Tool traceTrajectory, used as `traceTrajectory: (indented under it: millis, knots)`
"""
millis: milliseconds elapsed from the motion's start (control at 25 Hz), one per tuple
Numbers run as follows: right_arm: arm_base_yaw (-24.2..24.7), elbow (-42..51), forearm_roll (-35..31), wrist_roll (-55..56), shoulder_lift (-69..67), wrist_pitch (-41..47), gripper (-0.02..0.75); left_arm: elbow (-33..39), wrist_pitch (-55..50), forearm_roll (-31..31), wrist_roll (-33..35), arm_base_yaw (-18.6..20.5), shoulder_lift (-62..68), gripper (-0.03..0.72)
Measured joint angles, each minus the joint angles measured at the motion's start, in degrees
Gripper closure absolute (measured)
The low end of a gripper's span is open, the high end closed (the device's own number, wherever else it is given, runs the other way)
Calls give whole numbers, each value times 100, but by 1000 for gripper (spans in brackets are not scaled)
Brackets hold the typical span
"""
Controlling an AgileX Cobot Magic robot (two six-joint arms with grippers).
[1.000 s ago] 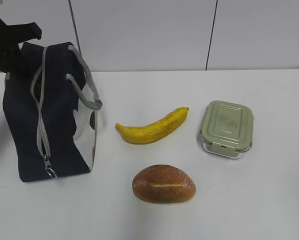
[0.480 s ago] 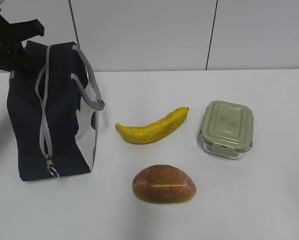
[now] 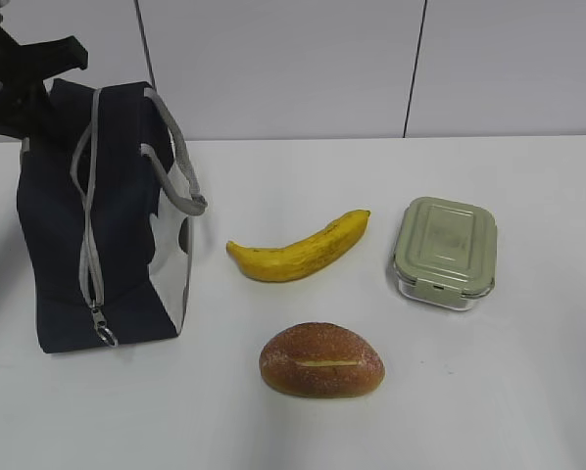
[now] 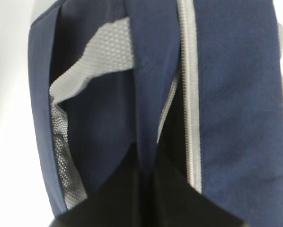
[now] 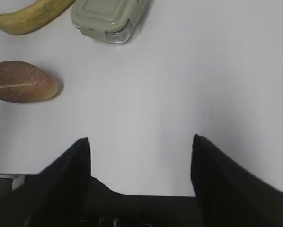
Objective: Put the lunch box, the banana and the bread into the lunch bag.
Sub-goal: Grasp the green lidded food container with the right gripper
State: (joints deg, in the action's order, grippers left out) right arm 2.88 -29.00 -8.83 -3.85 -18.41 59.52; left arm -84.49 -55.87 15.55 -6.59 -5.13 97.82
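The navy lunch bag (image 3: 117,245) stands at the left, its grey zipper strip running down to a ring pull (image 3: 105,338). My left gripper (image 3: 33,93) is at the bag's top rear. In the left wrist view it (image 4: 146,163) is shut on a navy fabric fold of the bag (image 4: 236,94), with a dark gap beside the zipper strip. The banana (image 3: 298,250) lies mid-table, the bread (image 3: 321,359) in front of it, the green-lidded lunch box (image 3: 444,250) at the right. My right gripper (image 5: 140,142) is open and empty over bare table, with the bread (image 5: 21,81), banana (image 5: 30,16) and lunch box (image 5: 108,16) beyond it.
A white table (image 3: 489,392) carries everything. A white panelled wall (image 3: 273,69) stands behind it. The bag's grey strap handle (image 3: 180,166) hangs toward the banana. My right arm is outside the exterior view.
The bag's top has shifted a little to the right and the bag stands straighter. My left gripper moved with it. The food and the lunch box have not moved; my right gripper has.
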Motion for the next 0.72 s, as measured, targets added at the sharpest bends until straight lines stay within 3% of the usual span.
traceTrajectory:
  millis: [360, 720]
  knots:
    - [-23, 0, -689, -90, -2238, -1780, 247, 0, 0, -39, 5, 0, 0, 687]
    - [131, -51, -3574, -2723, -4442, -2544, 247, 0, 5, -39, 5, 0, 0, 687]
